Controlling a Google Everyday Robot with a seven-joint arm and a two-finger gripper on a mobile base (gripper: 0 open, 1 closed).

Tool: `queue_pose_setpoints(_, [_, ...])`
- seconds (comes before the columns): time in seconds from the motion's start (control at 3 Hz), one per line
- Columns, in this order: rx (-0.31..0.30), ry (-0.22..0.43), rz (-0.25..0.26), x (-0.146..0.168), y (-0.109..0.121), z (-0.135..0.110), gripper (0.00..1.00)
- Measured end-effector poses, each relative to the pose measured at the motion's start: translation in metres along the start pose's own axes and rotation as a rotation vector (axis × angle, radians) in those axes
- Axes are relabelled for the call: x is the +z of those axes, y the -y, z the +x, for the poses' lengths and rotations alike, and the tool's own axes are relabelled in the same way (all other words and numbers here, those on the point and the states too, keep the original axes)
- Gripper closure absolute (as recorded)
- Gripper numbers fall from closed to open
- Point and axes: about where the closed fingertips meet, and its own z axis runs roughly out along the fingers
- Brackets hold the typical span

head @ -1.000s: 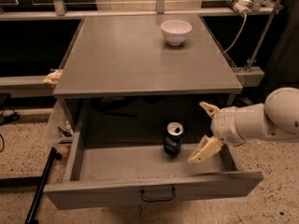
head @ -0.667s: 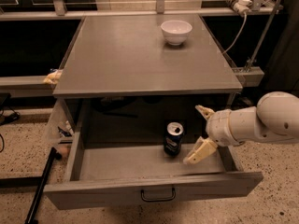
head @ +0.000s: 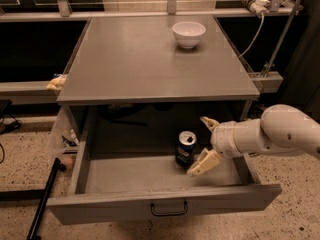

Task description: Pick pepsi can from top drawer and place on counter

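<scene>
At lower centre of the frame, inside the pulled-out top drawer [head: 100,209]: upright pepsi can [head: 186,148], long axis vertical, just left of the wide-open gripper [head: 204,145], not yet grasped; counter [head: 140,59] above

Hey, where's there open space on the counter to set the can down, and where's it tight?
The counter is bare left of and in front of the bowl, which sits back right. The drawer floor is free left of the can; its right side is crowded by the open claw beside the can.
</scene>
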Motion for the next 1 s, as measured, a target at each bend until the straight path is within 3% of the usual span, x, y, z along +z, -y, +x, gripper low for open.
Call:
queue_pose_setpoints(0.67, [0.004,0.048,-0.037,0.039,0.001,0.004,0.03])
queue_pose_setpoints(1.0, [-0.002,0.077,-0.048,0.055,0.003,0.004,0.09])
